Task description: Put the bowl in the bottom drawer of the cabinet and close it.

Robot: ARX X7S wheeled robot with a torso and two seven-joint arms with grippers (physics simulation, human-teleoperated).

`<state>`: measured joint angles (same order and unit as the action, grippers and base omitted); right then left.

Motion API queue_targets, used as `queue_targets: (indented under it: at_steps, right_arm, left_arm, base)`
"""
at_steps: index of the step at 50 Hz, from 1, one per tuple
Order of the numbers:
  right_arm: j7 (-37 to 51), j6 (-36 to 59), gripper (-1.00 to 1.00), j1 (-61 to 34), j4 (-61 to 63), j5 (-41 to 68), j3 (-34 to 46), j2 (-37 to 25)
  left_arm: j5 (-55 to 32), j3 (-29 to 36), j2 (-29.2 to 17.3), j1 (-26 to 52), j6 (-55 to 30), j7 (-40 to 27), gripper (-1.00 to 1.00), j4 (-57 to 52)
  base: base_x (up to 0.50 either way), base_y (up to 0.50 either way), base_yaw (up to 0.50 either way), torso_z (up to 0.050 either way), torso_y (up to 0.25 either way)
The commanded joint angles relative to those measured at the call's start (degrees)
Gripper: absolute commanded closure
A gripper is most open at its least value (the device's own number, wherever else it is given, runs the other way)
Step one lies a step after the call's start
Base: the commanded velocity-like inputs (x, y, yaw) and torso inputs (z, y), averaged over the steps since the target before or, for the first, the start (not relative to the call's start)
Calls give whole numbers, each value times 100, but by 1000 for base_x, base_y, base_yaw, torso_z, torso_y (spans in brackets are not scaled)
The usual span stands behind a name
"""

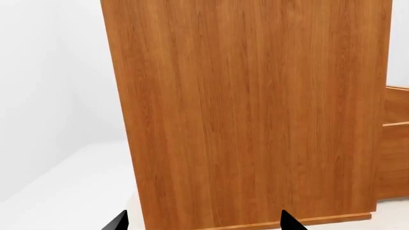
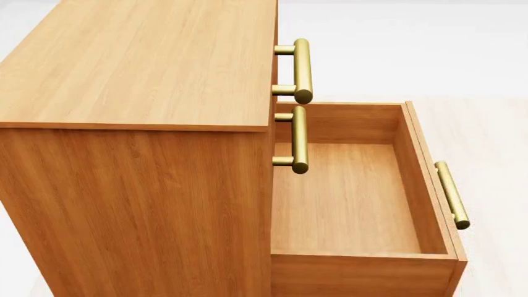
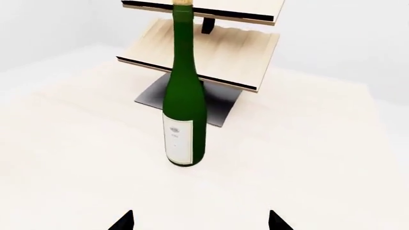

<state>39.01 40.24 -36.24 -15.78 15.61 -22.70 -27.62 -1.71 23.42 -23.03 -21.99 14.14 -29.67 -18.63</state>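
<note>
so, cabinet (image 2: 140,154): it fills the head view from 9 o'clock to centre, turned so you look down its side panel, with the drawer fronts facing 3 o'clock.
bottom drawer (image 2: 347,198): pulled well out toward 3 o'clock, wooden tray bare inside, brass handle (image 2: 452,195) on its front; it reads as opened in advance to take the bowl.
upper drawers: both pushed in, their brass handles stacked near 12 o'clock.
bowl: not visible in any view, so you cannot place it from these pictures; i'd judge you still have to find and fetch it.
left gripper (image 1: 201,221): fingertips spread wide with nothing between them, facing the cabinet's flat side panel close up, apparently parked there out of the drawer's path.
right gripper (image 3: 199,221): fingertips spread apart, holding nothing, pointed over the pale table (image 3: 307,158) at a green wine bottle (image 3: 184,100) standing upright in front of a pale slanted rack (image 3: 211,43).
risk: the bottle stands straight ahead of the right gripper, so reaching past it could tip it.
</note>
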Motion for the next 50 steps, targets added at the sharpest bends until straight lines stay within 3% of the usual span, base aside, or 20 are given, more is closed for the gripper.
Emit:
queue_targets:
  at_steps: [1,27,50]
  right_arm:
    - [50,197,-100,13,-83,80,-136,-2]
    - [138,1000,-100,-80,-120,449,-550,-7]
    - [610,854,-100,-7,-338,178,-683,11]
  left_arm:
    - [-5,16,-11,11,27,-16,-100,32]
    - [-19,46,-41,34,5,-53,-100,26]
    - [-36,76,-66,42,6,-84,-100,13]
  base:
    - [0,0,0,0,0]
    - [0,0,0,0,0]
    - [0,0,0,0,0]
